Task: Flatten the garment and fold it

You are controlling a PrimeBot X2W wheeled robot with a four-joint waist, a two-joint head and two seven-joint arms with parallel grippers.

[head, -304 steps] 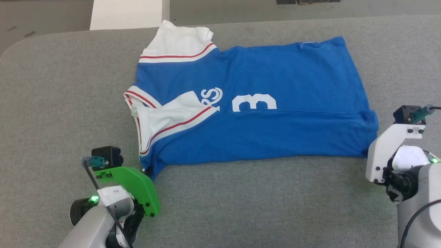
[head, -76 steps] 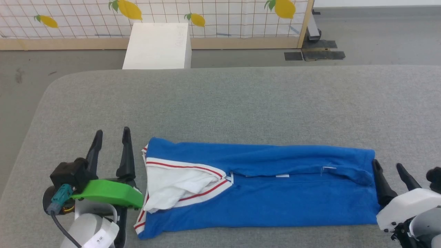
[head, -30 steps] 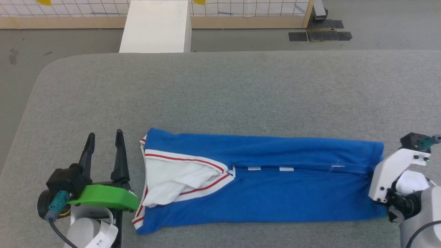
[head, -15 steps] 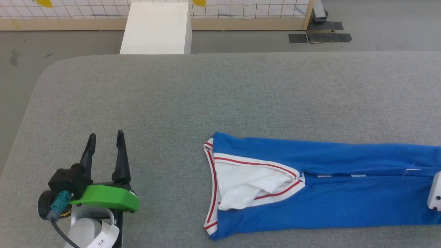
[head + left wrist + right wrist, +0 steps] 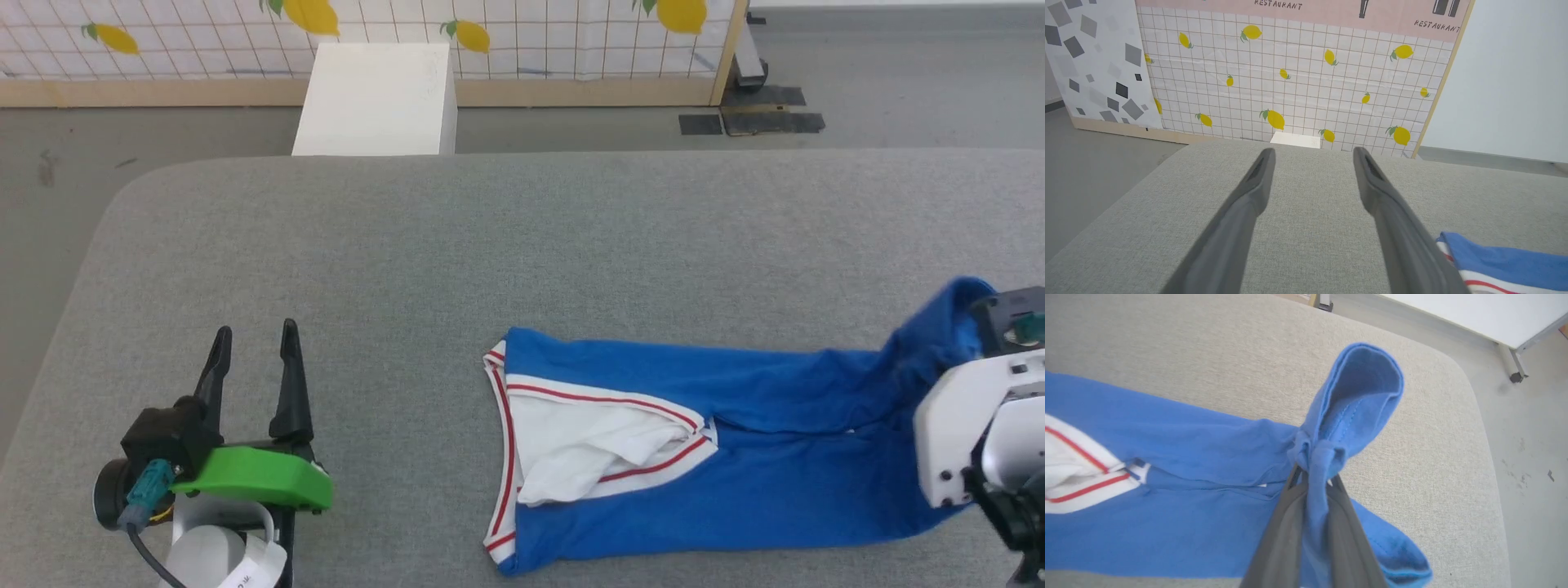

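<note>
At the right end of the surface (image 5: 522,245), the jersey (image 5: 759,490), flat a moment ago, is lifted by its hem, pinched in the right jaws while the left jaws are held spread, so folding seems begun.

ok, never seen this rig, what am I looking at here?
A two-armed wheeled robot folding laundry. The wide shot is from its head, looking down at a grey padded table; the other two are from a camera on each wrist. A blue jersey with white and red trim lies there in a long strip. The left fingers are open and empty, apart from it. The right fingers are shut on its plain blue end, holding that end raised off the table.
</note>
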